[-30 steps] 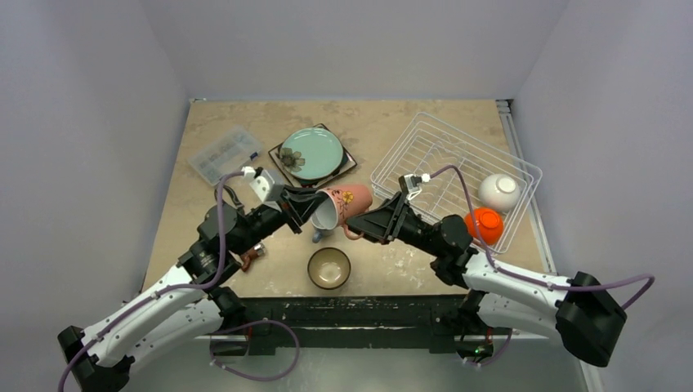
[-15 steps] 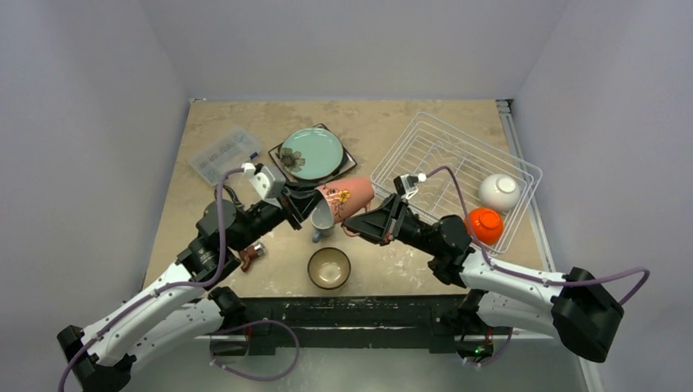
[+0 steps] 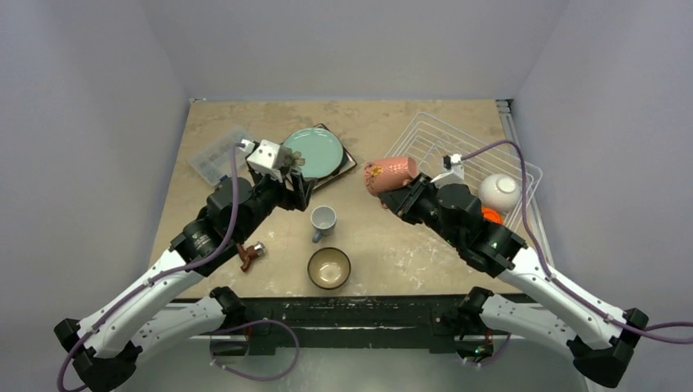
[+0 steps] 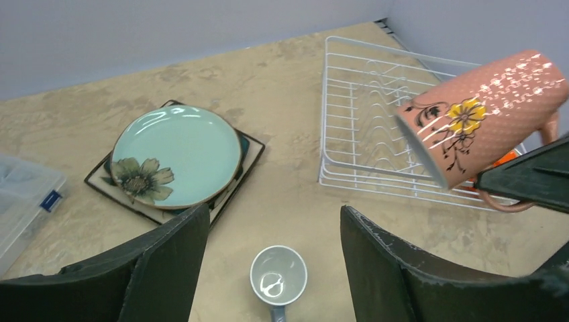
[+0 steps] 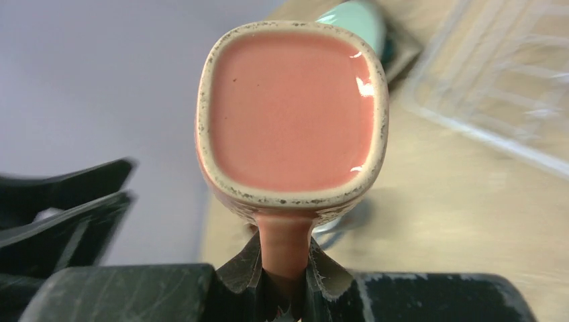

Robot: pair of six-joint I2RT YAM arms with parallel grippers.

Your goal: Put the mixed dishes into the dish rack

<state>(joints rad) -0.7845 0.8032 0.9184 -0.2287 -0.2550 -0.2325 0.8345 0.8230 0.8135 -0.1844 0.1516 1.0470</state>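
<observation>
The right gripper (image 5: 285,268) is clamped on the handle of the pink mug (image 5: 292,114), which it holds on its side above the worktop (image 3: 384,237), at the edge of the dish rack (image 3: 433,131). The mug is salmon and dimpled, with a yellow flower and a speckled, squarish rim. The left gripper (image 4: 274,235) stands apart, holding nothing.

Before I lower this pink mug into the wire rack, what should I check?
1. Grip: right hand shut on the handle of the pink flower-printed ceramic mug: ok.
2. Mug clear of the table: lifted, lying sideways: ok.
3. Left hand out of the way: open, empty, near the round teal plate: ok.
4. Room in the white wire dish rack: left part bare; round white bowl and orange bowl sit at its right end: ok.
5. Mug fully over the rack: it hangs at the rack's left corner: cannot tell.
</observation>
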